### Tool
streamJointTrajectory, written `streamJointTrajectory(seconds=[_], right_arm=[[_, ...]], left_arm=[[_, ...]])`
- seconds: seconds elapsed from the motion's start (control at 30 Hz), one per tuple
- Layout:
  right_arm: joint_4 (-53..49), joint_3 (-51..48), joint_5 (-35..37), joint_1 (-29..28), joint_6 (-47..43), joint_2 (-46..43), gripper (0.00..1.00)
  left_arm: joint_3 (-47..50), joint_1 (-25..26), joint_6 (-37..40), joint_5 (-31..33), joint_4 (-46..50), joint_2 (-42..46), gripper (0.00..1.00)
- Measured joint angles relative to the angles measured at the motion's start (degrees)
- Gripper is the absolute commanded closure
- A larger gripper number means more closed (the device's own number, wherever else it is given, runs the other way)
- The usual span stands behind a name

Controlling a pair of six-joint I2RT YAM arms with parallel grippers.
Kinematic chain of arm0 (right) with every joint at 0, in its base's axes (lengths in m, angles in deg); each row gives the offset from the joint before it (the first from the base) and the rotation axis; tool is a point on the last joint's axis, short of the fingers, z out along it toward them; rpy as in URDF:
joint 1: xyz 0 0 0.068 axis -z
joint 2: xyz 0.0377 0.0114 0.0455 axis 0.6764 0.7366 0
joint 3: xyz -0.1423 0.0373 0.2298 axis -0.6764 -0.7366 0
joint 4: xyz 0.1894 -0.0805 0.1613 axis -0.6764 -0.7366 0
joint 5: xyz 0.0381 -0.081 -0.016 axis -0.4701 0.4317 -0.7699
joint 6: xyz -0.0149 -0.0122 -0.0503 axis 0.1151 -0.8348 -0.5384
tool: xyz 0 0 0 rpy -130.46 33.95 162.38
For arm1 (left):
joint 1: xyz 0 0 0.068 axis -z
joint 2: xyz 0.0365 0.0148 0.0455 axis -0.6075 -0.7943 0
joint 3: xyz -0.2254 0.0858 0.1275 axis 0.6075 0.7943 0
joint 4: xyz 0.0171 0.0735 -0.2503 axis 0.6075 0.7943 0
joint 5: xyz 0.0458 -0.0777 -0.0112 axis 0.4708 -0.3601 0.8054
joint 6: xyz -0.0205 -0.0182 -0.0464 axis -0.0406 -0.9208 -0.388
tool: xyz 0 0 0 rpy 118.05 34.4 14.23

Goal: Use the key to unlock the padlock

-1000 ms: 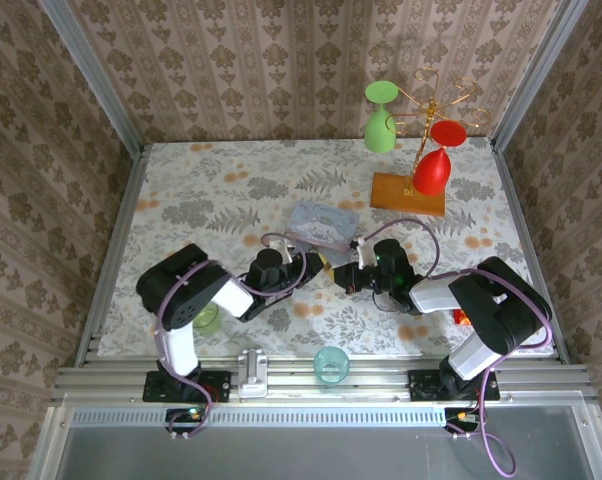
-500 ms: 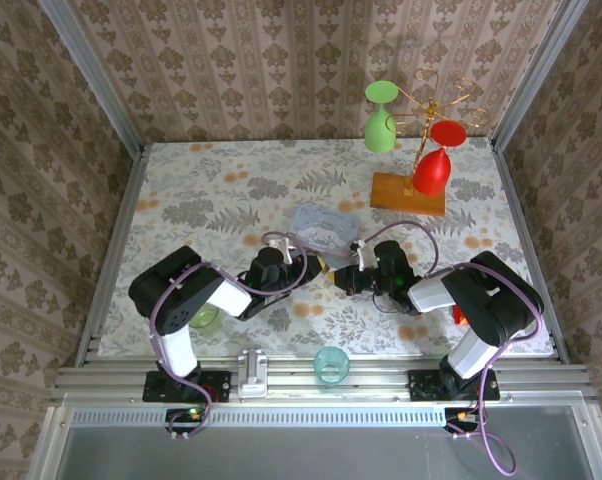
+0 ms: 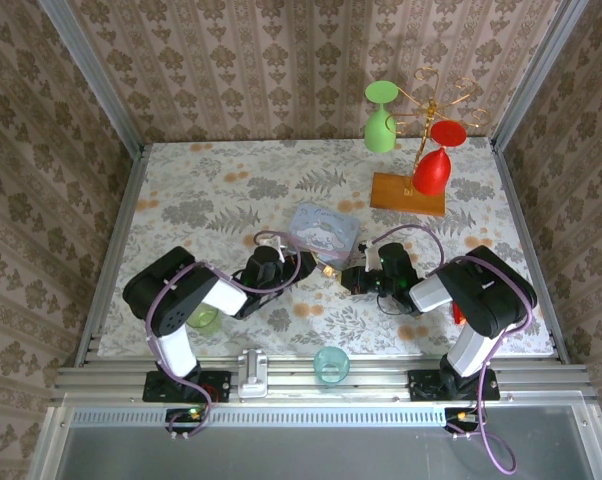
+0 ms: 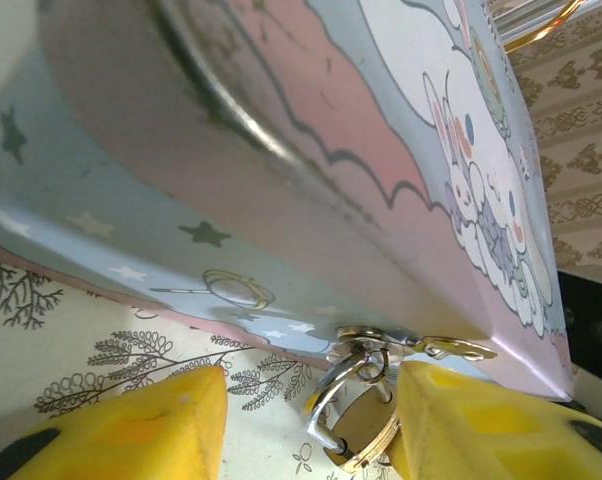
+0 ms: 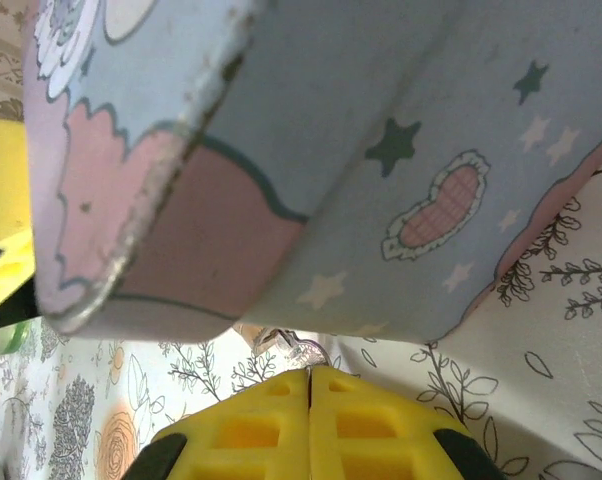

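Observation:
The small brass padlock [image 4: 366, 435] hangs by its silver shackle from the hasp of the pale blue cartoon tin box [image 4: 311, 150]. My left gripper [image 4: 311, 400] is open around it; the right yellow finger [image 4: 471, 420] touches the padlock body and the left finger [image 4: 151, 420] stands well clear. In the top view the padlock [image 3: 328, 268] lies at the box's near corner, between the two grippers. My right gripper [image 5: 309, 372] is shut, with the thin silvery key [image 5: 299, 350] sticking out of its tips toward the box's underside [image 5: 381, 180].
A wooden stand with green and red glasses [image 3: 421, 150] is at the back right. A green cup [image 3: 206, 318] sits by the left arm, a teal cup [image 3: 331, 362] at the near edge, and a small red object [image 3: 459, 317] beside the right arm.
My left gripper has opened off the padlock and drawn back slightly to the left. The right gripper stays shut and has barely shifted.

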Motion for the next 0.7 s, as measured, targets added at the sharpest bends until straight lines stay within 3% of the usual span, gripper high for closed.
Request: streamJointTrajectory(seconds=[0.3,0.43,0.7], right_arm=[[4.0,0.0,-0.5,0.0,2.2,1.9,0.91],[4.3,0.1,-0.5,-0.7,2.3,1.9,0.9],[4.3,0.7,1.6,-3.3,2.3,1.9,0.89]], left_arm=[[-4.1,2.4,4.8,0.6,5.2,-0.9,0.51],[-4.3,2.3,4.4,-0.3,-0.5,-3.9,0.52],[-3.8,2.6,-0.7,-0.7,-13.2,-10.2,0.64]])
